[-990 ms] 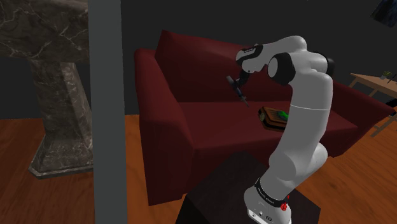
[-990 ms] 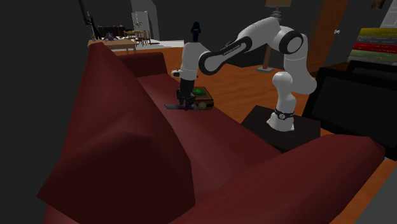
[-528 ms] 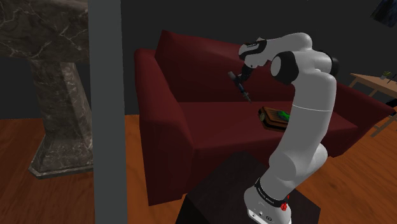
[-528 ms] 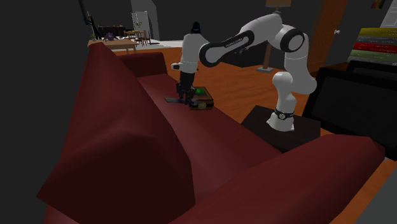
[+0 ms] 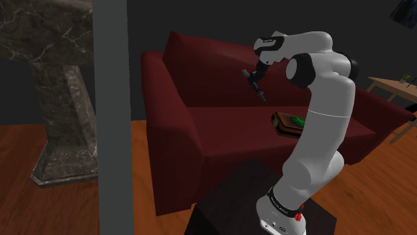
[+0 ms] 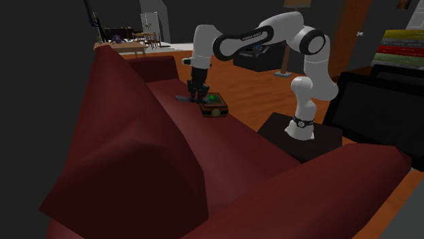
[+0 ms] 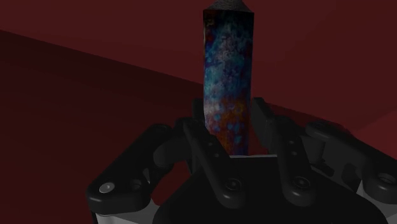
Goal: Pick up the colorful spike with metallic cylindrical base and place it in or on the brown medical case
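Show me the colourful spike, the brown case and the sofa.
spike (image 7: 228,70): wrist view, middle of its shaft.
case (image 6: 215,111): second exterior view, front wall.
sofa (image 5: 234,137): shoulder view, seat.

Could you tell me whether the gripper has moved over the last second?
Yes: in the shoulder view the gripper, shut on the spike, has risen relative to the brown case.
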